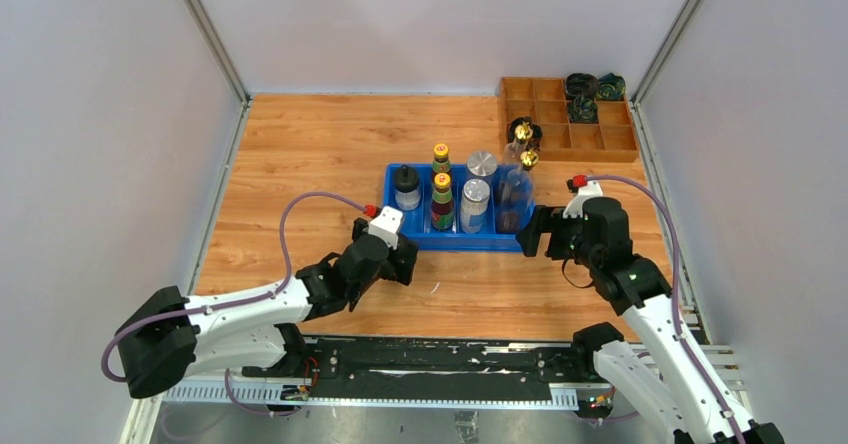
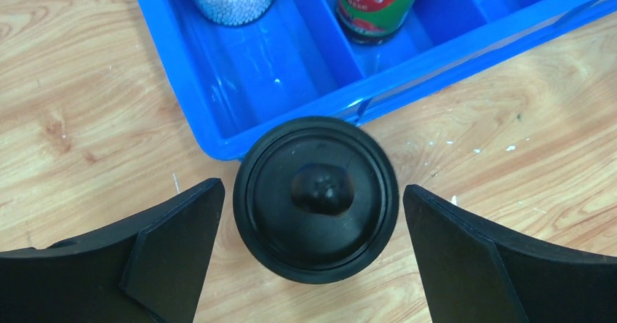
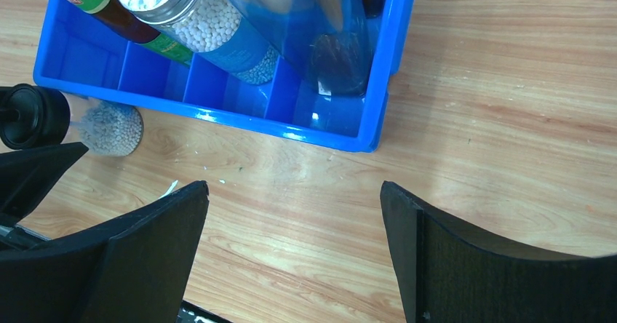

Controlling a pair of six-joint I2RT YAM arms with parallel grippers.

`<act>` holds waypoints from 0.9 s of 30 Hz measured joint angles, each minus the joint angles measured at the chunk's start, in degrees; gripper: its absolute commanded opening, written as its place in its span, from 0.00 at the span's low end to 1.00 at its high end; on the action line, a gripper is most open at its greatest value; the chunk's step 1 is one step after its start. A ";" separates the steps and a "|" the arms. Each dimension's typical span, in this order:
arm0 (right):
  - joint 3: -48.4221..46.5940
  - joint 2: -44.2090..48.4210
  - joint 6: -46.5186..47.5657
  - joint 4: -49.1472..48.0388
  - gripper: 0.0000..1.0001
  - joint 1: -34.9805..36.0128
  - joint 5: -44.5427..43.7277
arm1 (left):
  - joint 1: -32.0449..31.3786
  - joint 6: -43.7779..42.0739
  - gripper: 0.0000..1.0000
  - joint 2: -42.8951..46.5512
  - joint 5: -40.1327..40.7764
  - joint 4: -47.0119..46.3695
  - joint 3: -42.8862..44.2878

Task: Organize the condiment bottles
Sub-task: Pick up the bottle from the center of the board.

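Note:
The blue divided bin (image 1: pixel 400 234) holds a black-capped jar (image 1: pixel 406 186), two yellow-capped sauce bottles (image 1: pixel 442 202), two silver-lidded shakers (image 1: pixel 475 204) and two gold-spouted cruets (image 1: pixel 515 192). A second black-capped jar (image 2: pixel 316 198) stands on the table against the bin's near wall (image 2: pixel 218 130). My left gripper (image 2: pixel 313 192) is open, one finger on each side of this jar with small gaps. The arm hides the jar in the top view, and it shows in the right wrist view (image 3: pixel 33 116). My right gripper (image 3: pixel 294 188) is open and empty over bare wood by the bin's near right corner (image 3: pixel 378 119).
A brown wooden divided tray (image 1: pixel 590 142) sits at the back right, with dark coiled round items (image 1: pixel 582 86) in some of its cells. Grey walls and metal posts close in the table on the left, back and right.

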State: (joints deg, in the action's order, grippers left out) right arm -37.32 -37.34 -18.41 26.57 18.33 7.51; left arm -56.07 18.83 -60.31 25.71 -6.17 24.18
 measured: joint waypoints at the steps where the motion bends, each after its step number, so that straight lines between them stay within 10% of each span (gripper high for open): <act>1: 0.09 0.00 0.00 0.00 0.94 0.00 0.00 | 0.00 0.20 1.00 0.04 0.07 -0.11 -0.48; 27: 2.27 0.98 0.00 0.00 0.94 0.00 0.00 | -0.04 5.53 0.59 -2.32 -0.46 3.02 -1.14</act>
State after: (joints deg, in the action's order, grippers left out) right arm -35.05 -36.36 -18.41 26.57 18.33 7.51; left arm -56.12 24.36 -62.63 25.26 -3.16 23.05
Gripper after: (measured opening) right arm 0.939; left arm 0.699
